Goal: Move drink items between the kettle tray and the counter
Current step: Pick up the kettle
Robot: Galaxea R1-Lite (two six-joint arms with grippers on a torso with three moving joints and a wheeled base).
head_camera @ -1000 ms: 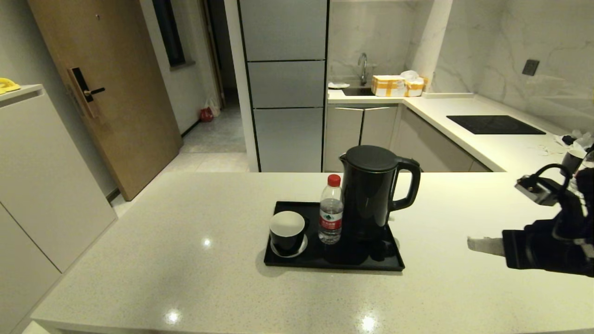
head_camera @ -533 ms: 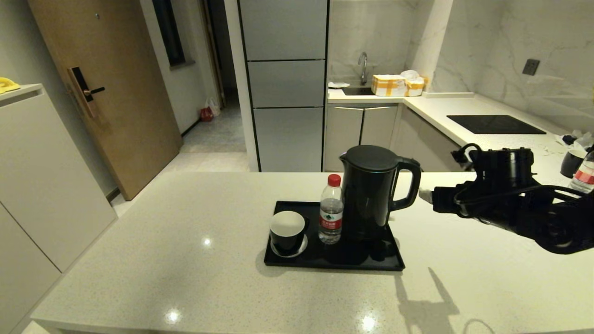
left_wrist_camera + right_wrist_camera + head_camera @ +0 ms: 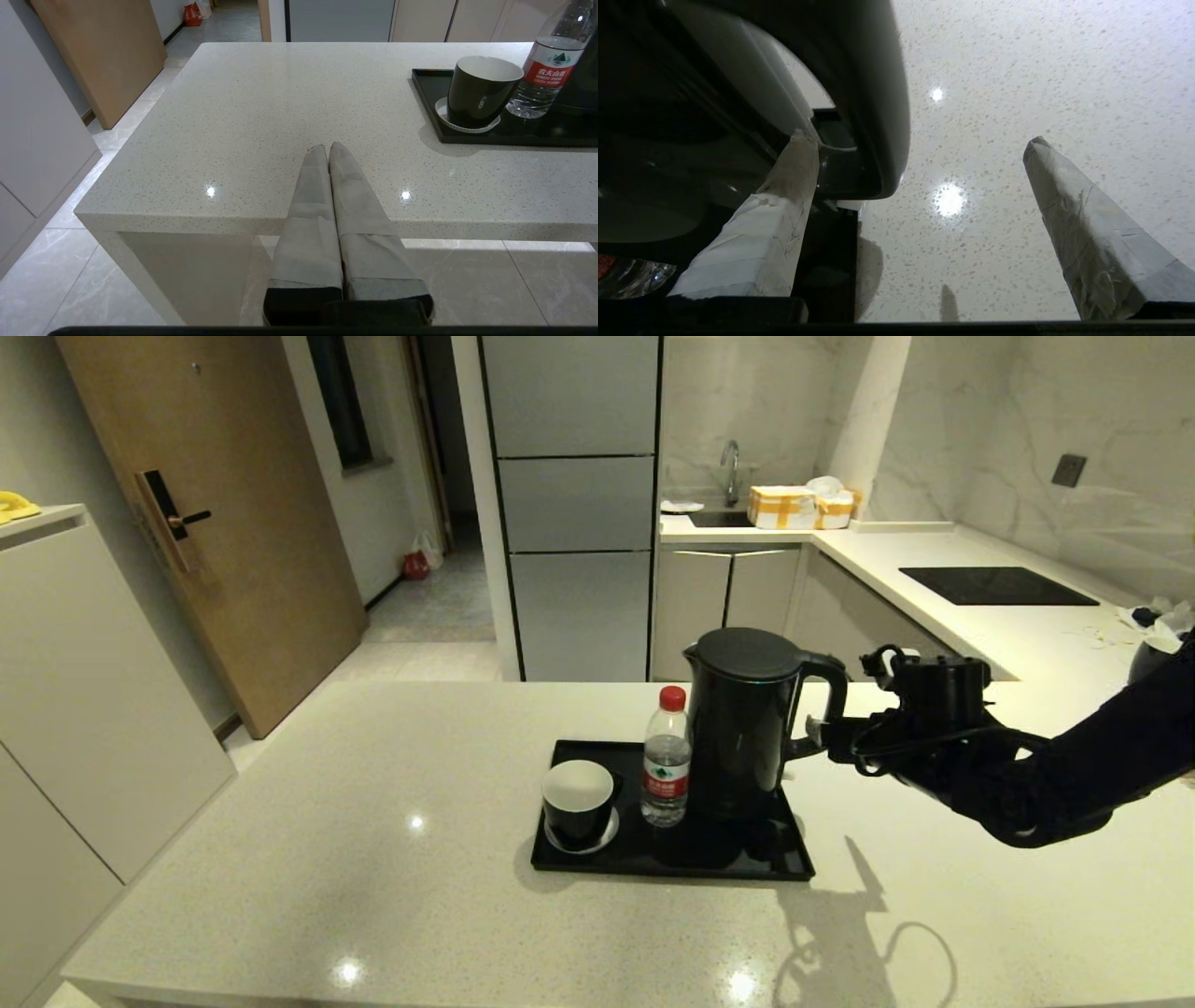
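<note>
The tall black kettle (image 3: 742,719) stands on the right half of the black kettle tray (image 3: 672,861), with the red-capped water bottle (image 3: 666,761) and the black mug (image 3: 577,798) to its left. My right gripper (image 3: 814,728) is open at the kettle's loop handle (image 3: 878,93). One taped finger (image 3: 780,210) reaches inside the loop, and the other finger (image 3: 1078,214) stays outside over the counter (image 3: 994,93). My left gripper (image 3: 327,148) is shut and empty at the counter's near edge, left of the tray (image 3: 427,98), mug (image 3: 481,91) and bottle (image 3: 542,70).
A small white saucer (image 3: 607,835) lies under the mug. A side counter on the right carries a black hob (image 3: 994,586) and a dark cup (image 3: 1146,661). Yellow boxes (image 3: 798,509) sit by the sink behind. Broad bare counter (image 3: 355,859) stretches left of the tray.
My right arm has swung in from the right edge, leftward and slightly down, until its open fingers straddle the kettle handle. Kettle, bottle and mug have not moved.
</note>
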